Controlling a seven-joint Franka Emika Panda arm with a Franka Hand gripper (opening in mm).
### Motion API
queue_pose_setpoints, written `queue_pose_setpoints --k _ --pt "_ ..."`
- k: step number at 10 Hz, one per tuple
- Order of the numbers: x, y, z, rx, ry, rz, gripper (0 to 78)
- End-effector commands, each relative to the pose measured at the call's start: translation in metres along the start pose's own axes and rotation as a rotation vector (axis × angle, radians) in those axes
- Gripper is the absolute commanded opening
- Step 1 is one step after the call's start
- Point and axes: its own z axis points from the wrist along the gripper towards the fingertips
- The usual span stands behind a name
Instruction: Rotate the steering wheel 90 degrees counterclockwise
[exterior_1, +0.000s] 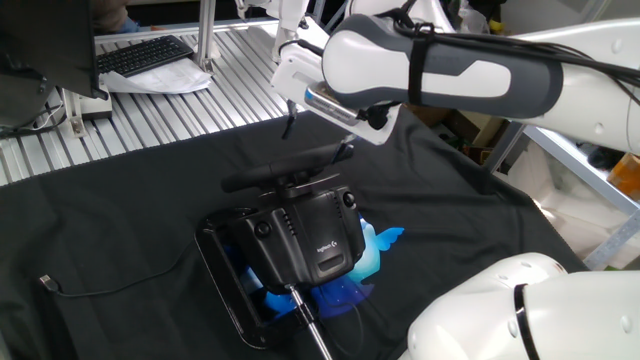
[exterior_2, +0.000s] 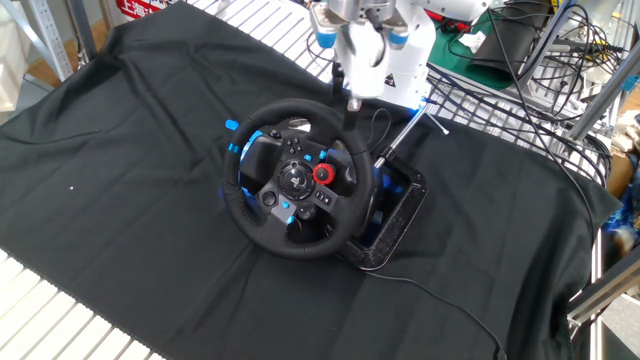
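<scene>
The steering wheel (exterior_2: 238, 203) faces the other fixed view, black rim with a blue band (exterior_2: 232, 126) at its upper left and a red knob (exterior_2: 323, 173) on the hub. In the one fixed view it is edge-on, a thin dark bar (exterior_1: 280, 172). My gripper (exterior_2: 352, 102) hangs just above the rim's upper right part, clear of it. In the one fixed view the gripper (exterior_1: 290, 128) is above and behind the bar. Its fingers are wide open and hold nothing.
The boxy black housing (exterior_1: 315, 235) sits behind the wheel on a flat black frame (exterior_2: 395, 215), all on a black cloth. A cable (exterior_1: 100, 290) lies on the cloth. A keyboard (exterior_1: 145, 55) sits on the slatted metal table beyond.
</scene>
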Motion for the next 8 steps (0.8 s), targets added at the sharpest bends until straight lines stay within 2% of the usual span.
queue_pose_setpoints --k 1,5,8 --pt "0.004 0.01 -0.031 0.086 0.014 -0.469 77.4" --pt "-0.013 0.023 -0.042 0.083 0.024 -0.57 77.4" --pt "-0.017 0.029 -0.042 0.081 0.026 -0.588 77.4"
